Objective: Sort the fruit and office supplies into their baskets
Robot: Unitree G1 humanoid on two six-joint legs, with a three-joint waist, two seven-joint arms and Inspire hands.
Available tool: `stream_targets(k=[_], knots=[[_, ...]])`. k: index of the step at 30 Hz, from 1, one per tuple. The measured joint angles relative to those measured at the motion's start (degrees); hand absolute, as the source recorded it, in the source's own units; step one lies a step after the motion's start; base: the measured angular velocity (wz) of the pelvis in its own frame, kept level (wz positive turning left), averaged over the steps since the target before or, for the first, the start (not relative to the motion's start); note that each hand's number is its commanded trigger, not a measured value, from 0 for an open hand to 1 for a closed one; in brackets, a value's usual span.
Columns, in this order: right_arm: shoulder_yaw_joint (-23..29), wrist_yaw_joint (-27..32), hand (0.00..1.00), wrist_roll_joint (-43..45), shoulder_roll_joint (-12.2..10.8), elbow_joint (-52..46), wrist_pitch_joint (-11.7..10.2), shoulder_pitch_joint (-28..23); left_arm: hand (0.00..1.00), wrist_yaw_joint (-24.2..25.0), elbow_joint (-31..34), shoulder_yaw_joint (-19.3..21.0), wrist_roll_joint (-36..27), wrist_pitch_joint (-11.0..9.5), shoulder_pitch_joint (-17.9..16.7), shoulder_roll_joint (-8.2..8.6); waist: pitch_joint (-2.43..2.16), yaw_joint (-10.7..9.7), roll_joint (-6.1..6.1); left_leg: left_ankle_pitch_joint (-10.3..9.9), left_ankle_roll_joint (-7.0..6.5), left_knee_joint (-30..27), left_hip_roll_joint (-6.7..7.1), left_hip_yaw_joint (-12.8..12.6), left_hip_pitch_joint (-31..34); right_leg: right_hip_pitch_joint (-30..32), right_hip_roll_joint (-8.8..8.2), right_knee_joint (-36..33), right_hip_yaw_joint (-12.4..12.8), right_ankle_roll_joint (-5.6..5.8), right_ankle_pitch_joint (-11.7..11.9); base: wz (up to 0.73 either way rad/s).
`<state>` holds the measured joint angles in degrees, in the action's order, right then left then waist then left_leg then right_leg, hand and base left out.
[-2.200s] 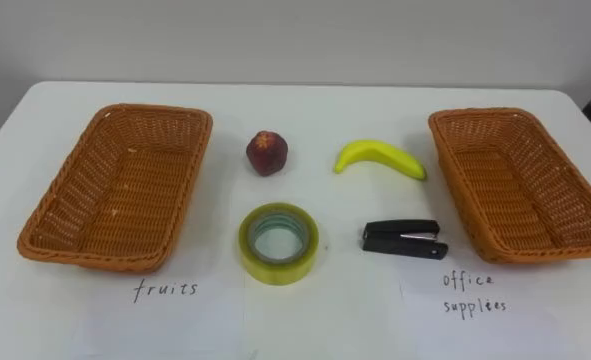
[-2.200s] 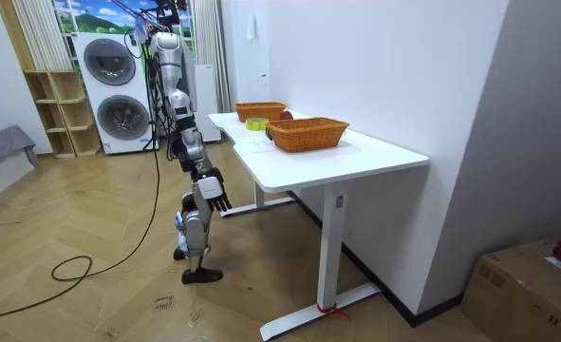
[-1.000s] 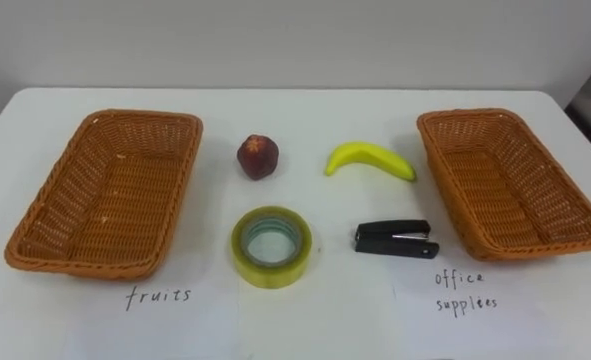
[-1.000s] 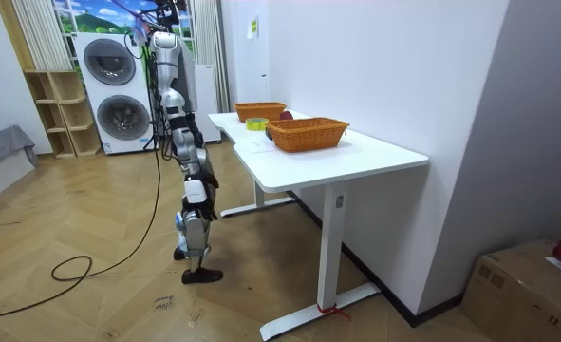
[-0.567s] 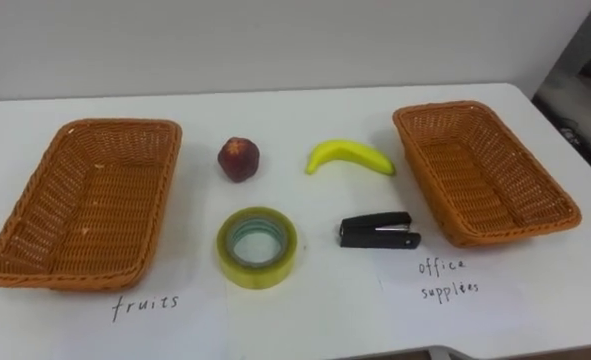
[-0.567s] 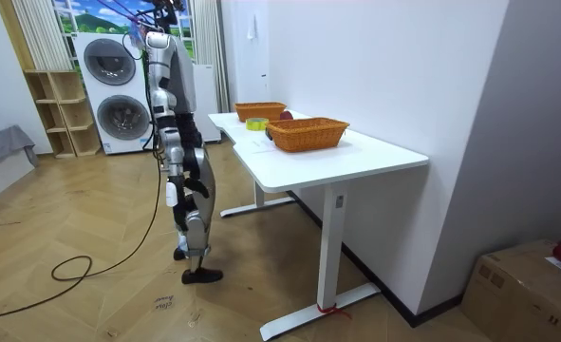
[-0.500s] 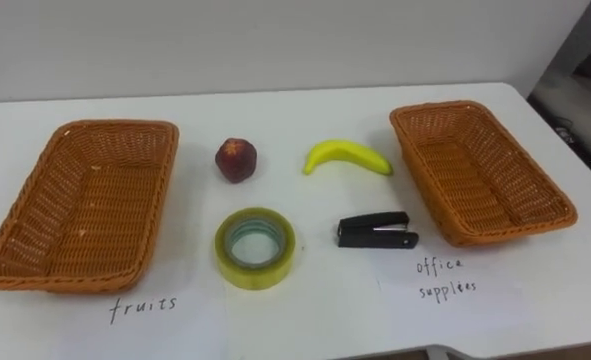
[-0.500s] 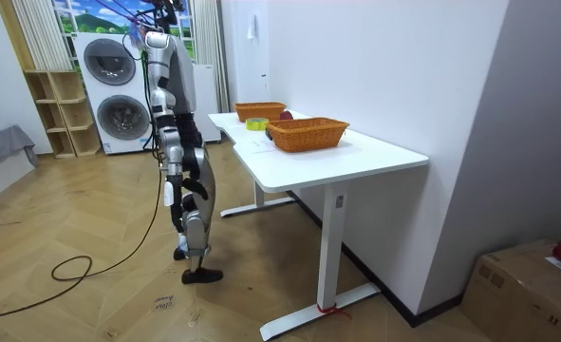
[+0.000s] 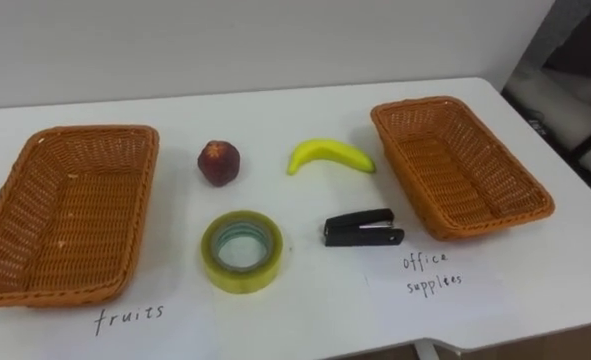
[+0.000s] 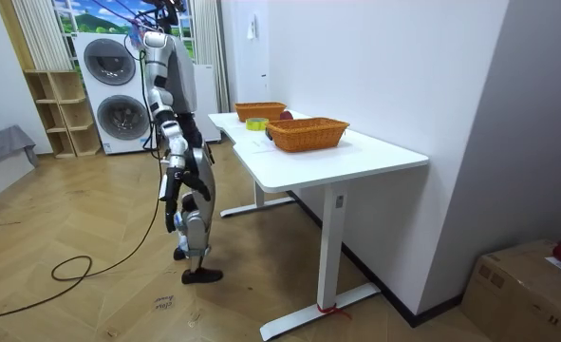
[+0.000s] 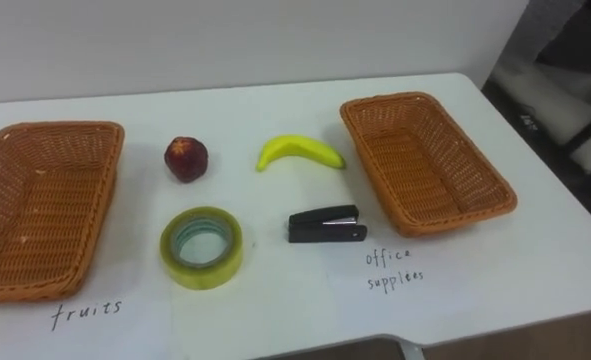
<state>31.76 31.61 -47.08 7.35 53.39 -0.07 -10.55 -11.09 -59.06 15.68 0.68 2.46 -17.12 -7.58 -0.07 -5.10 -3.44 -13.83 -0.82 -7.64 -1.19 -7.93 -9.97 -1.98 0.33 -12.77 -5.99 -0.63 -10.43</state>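
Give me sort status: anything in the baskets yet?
Done: nothing; the fruits basket and office supplies basket hold no items. In hand: nothing, all four items lie on the table. Left: red fruit and banana to fruits; tape roll and stapler to office supplies.

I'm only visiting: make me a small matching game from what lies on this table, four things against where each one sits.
Things:
1. banana
2. stapler
3. tape roll
4. red fruit

Places:
a. far row, nearer the left basket
b. near row, nearer the right basket
c. far row, nearer the right basket
d. near row, nearer the left basket

Pairs: 1-c, 2-b, 3-d, 4-a
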Motion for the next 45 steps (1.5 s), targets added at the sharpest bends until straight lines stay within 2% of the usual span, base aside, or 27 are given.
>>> stream_targets(k=[4,8,13,22,30,34,40,45], knots=[[0.68,3.12,0.0,0.04,0.25,-4.04,-1.87,0.17,0.0,-0.01,0.09,0.0,1.12,-0.02,-0.17,-0.05,-0.01,-0.51,0.08,0.0,-0.01,0.24,-0.07,-0.03,0.61,0.81,0.18,-0.05,0.03,-0.06,0.06,-0.05],[1.67,4.93,0.0,0.1,0.76,-5.16,-2.7,0.72,0.0,-0.01,0.09,0.11,1.56,-0.04,-0.43,0.03,-0.01,-0.8,0.2,0.0,-0.01,0.31,-0.16,-0.01,0.9,0.98,0.3,-0.07,-0.11,-0.08,0.05,0.0],[1.57,8.31,0.0,1.85,1.25,-14.2,-3.73,1.41,0.0,0.42,0.07,0.31,1.74,-0.09,-0.23,-0.01,-0.1,-0.76,0.02,0.04,0.0,-0.08,0.0,-1.26,1.83,2.4,0.22,-1.51,1.19,-0.11,-0.09,-0.12],[0.97,12.28,0.0,6.92,1.35,-26.84,-4.32,1.21,0.0,0.42,1.85,-0.11,1.73,-0.06,-0.45,0.06,0.07,-0.55,-0.27,0.04,0.0,-0.22,0.0,-1.28,1.27,2.15,0.19,-0.9,1.22,-0.07,-0.18,0.01],[0.98,15.78,0.0,11.84,1.55,-30.0,-5.3,1.61,0.0,0.41,1.88,-0.12,2.45,-0.39,-0.53,0.05,-0.03,-0.22,-0.53,0.04,0.0,-0.21,0.01,-1.22,1.31,2.15,0.25,-0.88,1.12,-0.06,-0.17,0.0],[0.98,17.02,0.0,11.66,1.75,-34.57,-5.3,1.56,0.0,0.41,1.91,-0.12,2.76,-0.37,-0.44,0.0,0.07,-0.02,-0.69,0.04,-0.01,-0.21,0.01,-1.37,1.76,3.04,0.26,-1.1,1.17,-0.07,-0.16,-0.02],[0.91,19.12,0.0,11.21,4.36,-41.63,-5.36,1.6,0.0,0.38,1.95,-1.26,2.64,-0.37,-0.39,-0.22,0.15,-0.05,-1.04,0.04,-0.01,-0.22,0.03,-1.36,2.33,3.19,0.22,-0.84,1.16,-0.06,-0.17,0.0],[0.72,19.92,0.0,11.85,5.45,-44.19,-5.37,1.76,0.0,0.22,1.96,-2.04,2.18,-0.38,-0.24,-0.35,0.19,0.13,-1.55,0.04,-0.01,-0.21,0.03,-1.32,2.51,3.55,0.23,-0.88,1.09,-0.05,-0.17,0.0]])
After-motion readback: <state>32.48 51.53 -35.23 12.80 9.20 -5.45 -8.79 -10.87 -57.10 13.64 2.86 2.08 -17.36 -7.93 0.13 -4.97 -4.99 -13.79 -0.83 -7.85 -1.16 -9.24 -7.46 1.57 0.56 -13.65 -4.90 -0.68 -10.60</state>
